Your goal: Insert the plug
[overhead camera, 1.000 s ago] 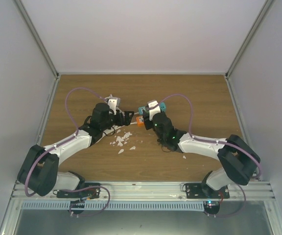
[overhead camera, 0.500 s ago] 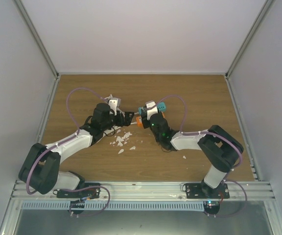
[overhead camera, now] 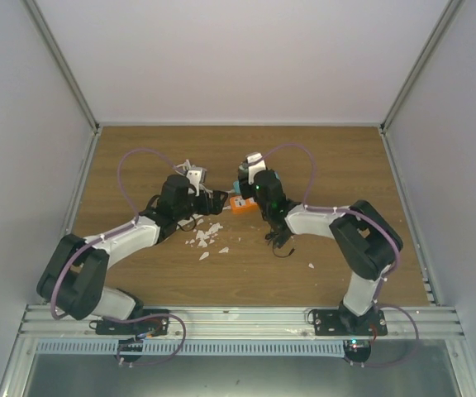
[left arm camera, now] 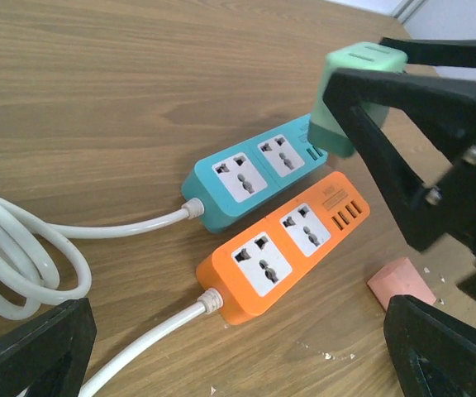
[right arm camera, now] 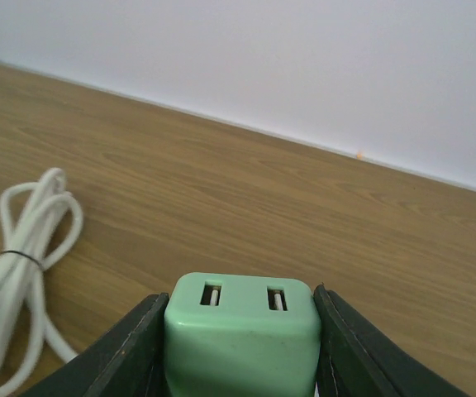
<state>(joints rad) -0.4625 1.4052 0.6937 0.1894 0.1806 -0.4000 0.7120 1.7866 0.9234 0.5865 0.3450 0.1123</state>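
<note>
Left wrist view: green plug (left arm camera: 355, 95) at 1 o'clock, clamped between the black fingers (left arm camera: 403, 157) of the right pincer (right arm camera: 240, 299), two slots on its upper face. Hanging over the far end of the teal power strip (left arm camera: 250, 178), right by the small ports; impossible to tell whether touching, prongs hidden. Orange power strip (left arm camera: 283, 252) just beside the teal one, at its 5 o'clock, parallel, sockets facing up. A white lead (left arm camera: 122, 230) from each strip running off toward 8 o'clock; a coil of white cable (left arm camera: 15, 248) at 9 o'clock. Small pink scrap (left arm camera: 399, 281) on the bench (left arm camera: 97, 74) at 4 o'clock, near the orange strip's end. Left pincer (left arm camera: 238, 347) spread wide, holding nothing, its two fingers at the bottom corners of the view.

Right wrist view: same plug filling 6 o'clock, a finger pressed against each side, slots toward the lens. Coil of cable at 8 o'clock on the wood, white wall (right arm camera: 304, 58) at 12 o'clock.

Top external view: both pincers close together at mid-bench, orange strip between them, white crumbs (overhead camera: 207, 237) scattered at its 7 o'clock.
</note>
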